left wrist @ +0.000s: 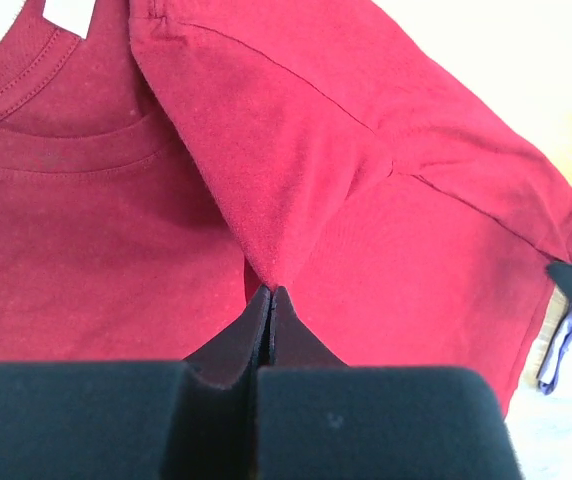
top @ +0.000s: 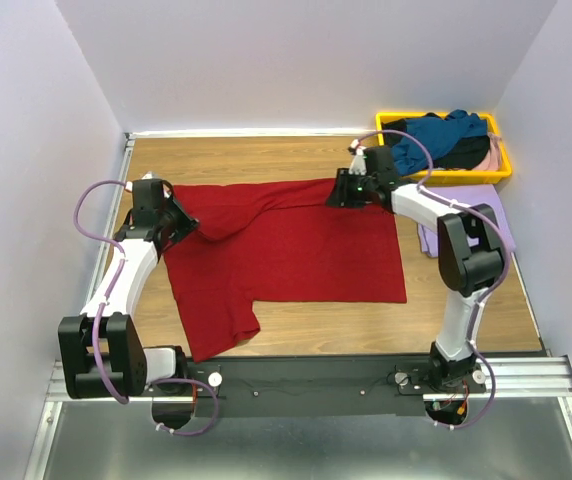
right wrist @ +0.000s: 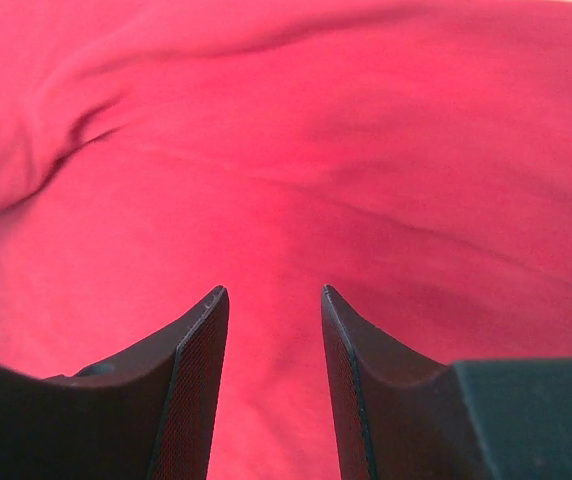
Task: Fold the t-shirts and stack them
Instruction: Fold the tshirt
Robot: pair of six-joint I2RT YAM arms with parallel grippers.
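A dark red t-shirt (top: pixel 306 255) lies spread across the wooden table, one sleeve pointing at the near edge. My left gripper (top: pixel 192 226) is shut on a pinched peak of its cloth (left wrist: pixel 270 288) beside the collar (left wrist: pixel 56 150), and a fold is lifted there. At the shirt's far edge my right gripper (top: pixel 338 190) hovers open just over the red cloth (right wrist: pixel 286 190), with nothing between its fingers (right wrist: pixel 201 340). A lavender t-shirt (top: pixel 488 197) lies folded at the right, partly hidden by the right arm. Teal (top: pixel 446 130), black (top: pixel 469 155) and pale pink (top: pixel 494 158) t-shirts are heaped in the tray.
The yellow plastic tray (top: pixel 466 177) stands at the back right corner. Pale walls close in the table on the left, back and right. Bare wood shows behind the red shirt and along the near edge.
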